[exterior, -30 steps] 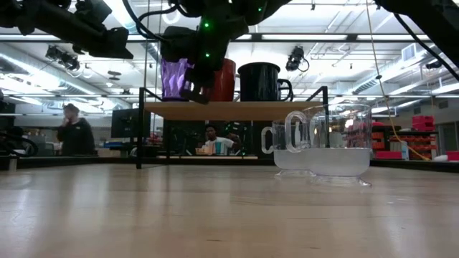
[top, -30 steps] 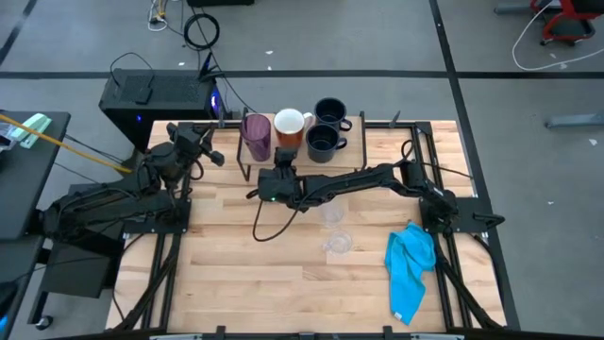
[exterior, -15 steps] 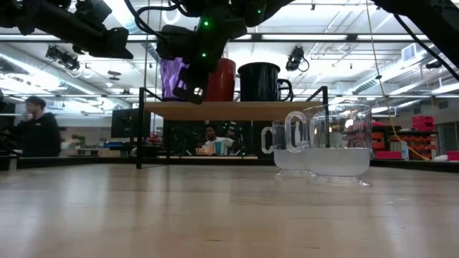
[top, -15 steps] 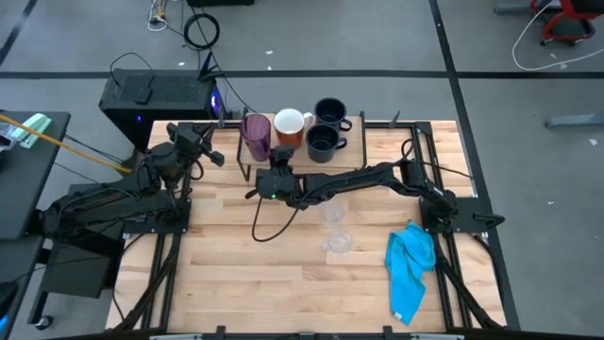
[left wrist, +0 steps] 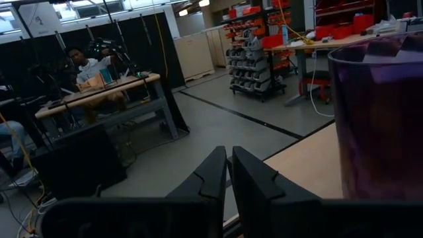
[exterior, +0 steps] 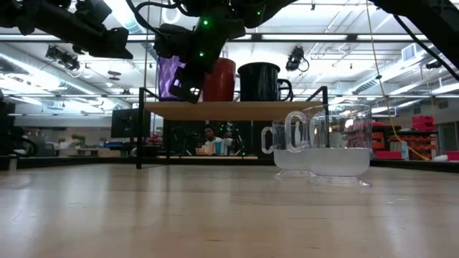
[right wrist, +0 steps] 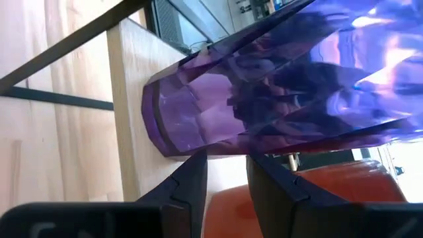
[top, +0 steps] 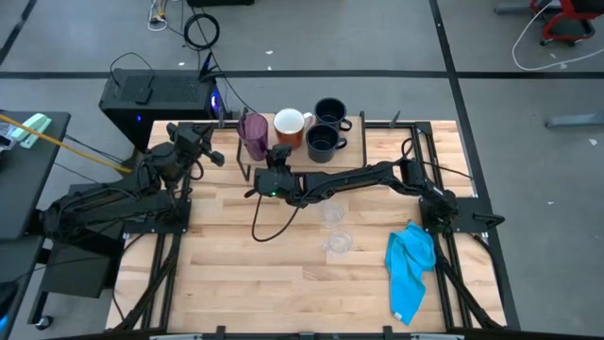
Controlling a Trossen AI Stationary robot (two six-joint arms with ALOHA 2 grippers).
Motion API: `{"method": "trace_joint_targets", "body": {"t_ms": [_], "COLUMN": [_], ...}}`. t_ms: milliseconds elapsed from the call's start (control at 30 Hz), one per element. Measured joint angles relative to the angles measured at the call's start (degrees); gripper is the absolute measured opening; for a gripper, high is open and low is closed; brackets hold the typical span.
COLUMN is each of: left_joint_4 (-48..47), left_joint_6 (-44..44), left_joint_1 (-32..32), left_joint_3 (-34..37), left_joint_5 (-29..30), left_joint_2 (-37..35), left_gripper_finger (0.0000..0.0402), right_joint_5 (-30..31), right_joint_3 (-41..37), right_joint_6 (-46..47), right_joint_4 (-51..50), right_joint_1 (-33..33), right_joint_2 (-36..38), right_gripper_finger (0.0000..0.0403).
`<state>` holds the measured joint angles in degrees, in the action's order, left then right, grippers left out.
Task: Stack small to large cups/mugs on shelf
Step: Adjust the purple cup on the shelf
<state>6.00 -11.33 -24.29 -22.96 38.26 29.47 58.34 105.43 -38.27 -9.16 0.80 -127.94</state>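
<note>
The purple tumbler [top: 253, 134], the white-and-orange mug [top: 290, 127] and two dark mugs [top: 329, 112] [top: 321, 142] stand upright on the wooden shelf [exterior: 237, 109] at the table's far edge. Two clear glasses [top: 330, 213] [top: 338, 244] stand on the tabletop at the middle. My right gripper [right wrist: 225, 168] is open, level with the shelf, right in front of the tumbler's [right wrist: 264, 99] lower wall near its base; it also shows in the high view [top: 271, 156]. My left gripper [left wrist: 229, 165] is shut and empty, left of the tumbler [left wrist: 380, 119]. My right gripper has its fingertips [right wrist: 197, 165] right at the tumbler's wall near the base [right wrist: 178, 142], coming level from the table's near side. Whether they touch it, I cannot tell. The tumbler stands upright on the shelf.
A blue cloth [top: 411, 269] lies at the table's right near corner. The shelf's black legs [exterior: 139, 129] stand on the tabletop. The orange mug [right wrist: 310, 205] is close beside the tumbler. A black box [top: 156, 99] sits beyond the table's far left.
My right gripper has moved a little to the left.
</note>
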Motion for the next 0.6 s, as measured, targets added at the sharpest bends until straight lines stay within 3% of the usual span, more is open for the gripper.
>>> {"method": "trace_joint_targets", "body": {"t_ms": [600], "left_joint_4": [-0.2], "left_joint_6": [0.0], "left_joint_1": [0.0], "left_joint_3": [0.0], "left_joint_5": [0.0], "left_joint_2": [0.0], "left_gripper_finger": [0.0025], "right_joint_5": [-0.4], "right_joint_3": [0.0], "right_joint_6": [-2.4], "right_joint_4": [1.9], "right_joint_1": [0.0], "right_joint_2": [0.0], "right_gripper_finger": [0.0113]}}
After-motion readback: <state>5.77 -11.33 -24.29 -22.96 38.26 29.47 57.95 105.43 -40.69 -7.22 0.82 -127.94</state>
